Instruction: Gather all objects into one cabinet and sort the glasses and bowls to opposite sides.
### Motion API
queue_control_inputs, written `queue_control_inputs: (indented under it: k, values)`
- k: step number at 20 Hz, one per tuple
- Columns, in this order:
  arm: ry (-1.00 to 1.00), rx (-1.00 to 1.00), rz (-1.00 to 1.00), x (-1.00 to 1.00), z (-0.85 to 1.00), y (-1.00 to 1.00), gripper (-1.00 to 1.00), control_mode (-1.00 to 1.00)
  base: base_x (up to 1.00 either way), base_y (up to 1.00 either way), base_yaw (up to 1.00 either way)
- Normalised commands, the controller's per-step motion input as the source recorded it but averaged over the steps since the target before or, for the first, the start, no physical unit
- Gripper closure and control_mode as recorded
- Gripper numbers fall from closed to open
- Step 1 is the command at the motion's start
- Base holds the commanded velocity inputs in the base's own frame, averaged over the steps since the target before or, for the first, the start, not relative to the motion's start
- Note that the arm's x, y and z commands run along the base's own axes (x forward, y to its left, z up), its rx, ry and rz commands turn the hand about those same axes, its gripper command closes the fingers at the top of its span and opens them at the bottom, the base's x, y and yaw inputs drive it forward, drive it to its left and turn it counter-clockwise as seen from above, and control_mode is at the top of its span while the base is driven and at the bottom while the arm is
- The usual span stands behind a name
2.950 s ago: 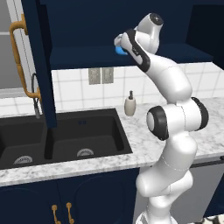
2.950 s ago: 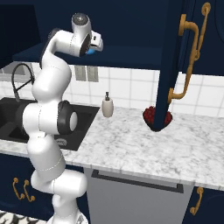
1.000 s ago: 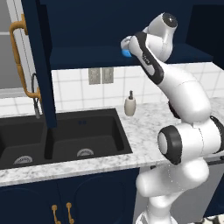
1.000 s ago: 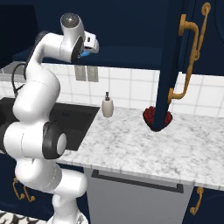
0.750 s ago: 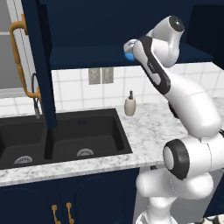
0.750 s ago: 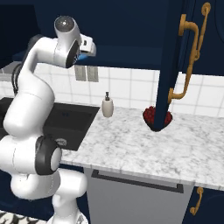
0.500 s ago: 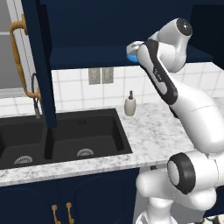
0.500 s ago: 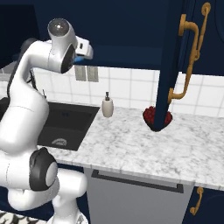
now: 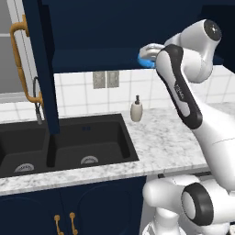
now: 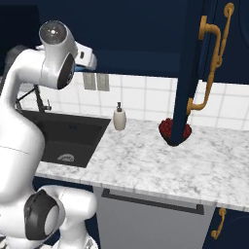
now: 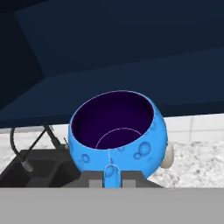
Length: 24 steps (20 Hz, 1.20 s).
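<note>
The squat, rounded bright blue mug with a dark purple inside (image 11: pixel 117 136) is held up in the air, in front of the open dark navy cabinet (image 11: pixel 131 57) and above the counter level. The two-finger gripper (image 11: pixel 113 178) is seen closed on the mug's handle, its small dark fingertips (image 11: pixel 95 181) drawn together with only the thin handle between them. In the left base view a sliver of the same blue mug (image 9: pixel 146 58) is seen beside the white arm, level with the cabinet's lower shelf edge.

The mug is judged to be stiff, light and smooth-glazed, hence somewhat slippery; being round-bodied, it is best taken by the handle, one finger on each side, as is done here. With a pinch on the handle only, a swing or tilt about the grip is to be expected, and a hard knock against the shelf could probably chip it.

The mug is seen to be empty. The black double sink (image 9: pixel 64 147) below appears empty too, apart from its drains. On the marble counter a small dark bowl of red fruit (image 10: pixel 175 131) is partly hidden behind the open navy door; a white soap dispenser bottle (image 10: pixel 119 118) stands near the tiled wall. The cabinet's interior is too dark for its contents to be told.
</note>
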Motion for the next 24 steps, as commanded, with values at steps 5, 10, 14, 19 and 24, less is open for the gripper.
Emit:
queue_control_inputs:
  k: [5,10,14,19,24]
  values:
    - [0.0,0.0,0.0,-0.69,0.0,0.0,1.0,-1.0,0.0,0.0,0.0]
    - [0.0,0.0,0.0,-0.62,-0.01,0.06,1.0,-1.0,0.0,0.0,0.0]
    - [0.0,0.0,-0.04,-0.13,0.0,0.05,1.0,-1.0,0.0,0.0,0.0]
    - [0.0,0.0,0.0,-0.14,0.0,0.0,1.0,-1.0,0.0,0.0,0.0]
    - [0.0,0.0,0.0,0.0,0.0,0.0,1.0,1.0,-0.8,0.05,0.0]
